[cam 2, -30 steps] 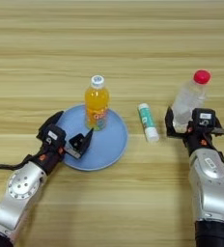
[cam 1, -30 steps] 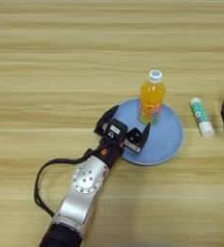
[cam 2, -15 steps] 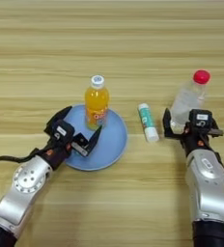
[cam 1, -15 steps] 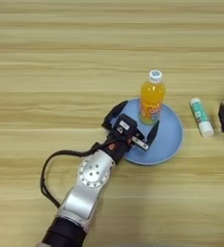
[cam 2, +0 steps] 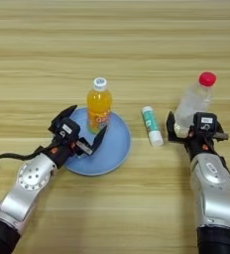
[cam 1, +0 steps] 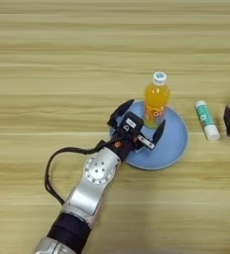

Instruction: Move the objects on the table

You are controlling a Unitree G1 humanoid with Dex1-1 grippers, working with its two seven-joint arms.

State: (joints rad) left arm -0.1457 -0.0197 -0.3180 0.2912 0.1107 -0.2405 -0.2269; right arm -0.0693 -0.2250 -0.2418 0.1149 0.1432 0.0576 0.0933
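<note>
Over the blue plate (cam 2: 114,151) the left pincer (cam 2: 85,126) gapes beside the orange-drink bottle (cam 2: 98,105), while the right pincer (cam 2: 189,128) is open around the water bottle (cam 2: 194,101)

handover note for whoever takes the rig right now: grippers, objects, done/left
Left gripper: open, over the round blue plate, fingers either side of the orange-drink bottle with white cap, not closed on it.
Right gripper: at the base of the clear water bottle with red cap, which leans; fingers open.
White-and-green tube: lying on the wooden table between plate and water bottle.
Done: orange bottle stands on the plate.
Left: both grasps unconfirmed.
</note>
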